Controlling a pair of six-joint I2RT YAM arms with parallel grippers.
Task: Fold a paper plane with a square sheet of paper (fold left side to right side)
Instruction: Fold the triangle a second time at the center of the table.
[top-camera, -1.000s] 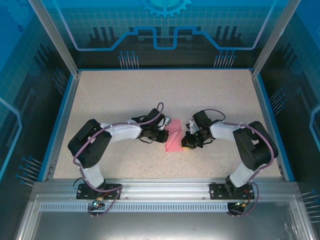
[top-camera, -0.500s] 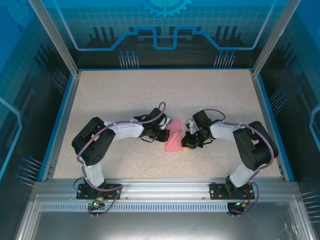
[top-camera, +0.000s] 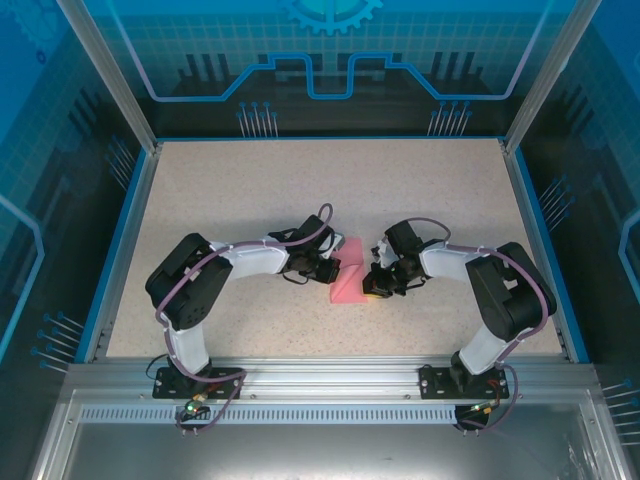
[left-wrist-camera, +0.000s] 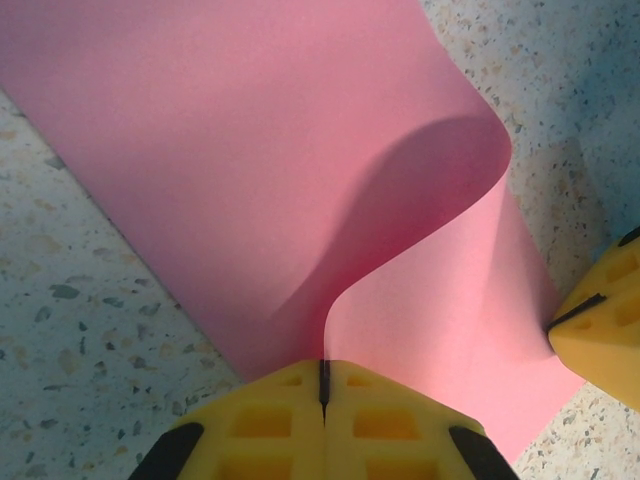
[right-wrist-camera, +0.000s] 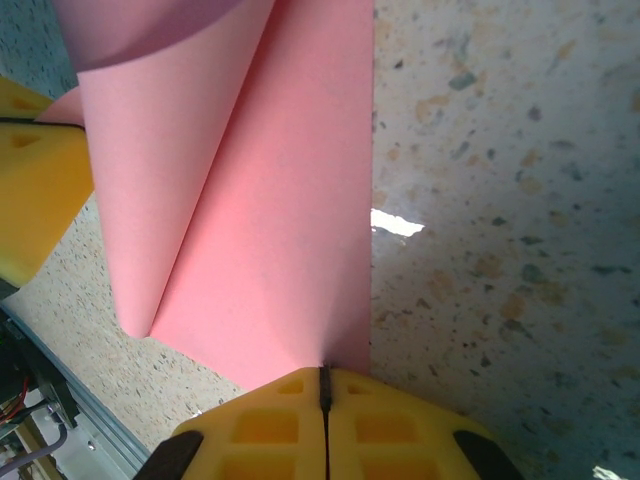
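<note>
Paper (top-camera: 348, 280) sits directly against the right gripper (top-camera: 372, 285), spread out on the speckled table (top-camera: 250, 200) on that gripper's left side. The left gripper (top-camera: 327, 268) is at the sheet's opposite edge, so the sheet lies between the two.

Over the last second the left arm has leaned a little nearer to the right gripper, its elbow swinging inward and its gripper creeping the same way. The right arm has not moved. That small advance is the left-to-right fold in progress.

From the left wrist, the left gripper (left-wrist-camera: 323, 385) has its yellow fingers pressed together with the sheet's edge caught in the seam between them. The paper (left-wrist-camera: 250, 150) rises from there in a soft curl that bends over toward the right gripper (left-wrist-camera: 600, 320).

From the right wrist, the right gripper (right-wrist-camera: 323, 385) also has its fingers together, at the sheet's edge. I cannot tell whether they pinch the paper (right-wrist-camera: 290, 200) or only pin it. The rolled flap arches above, with the left gripper (right-wrist-camera: 30, 180) beyond it.

I judge the fold to be half carried. The lifted edge has yet to reach the right gripper, and no crease is pressed.
</note>
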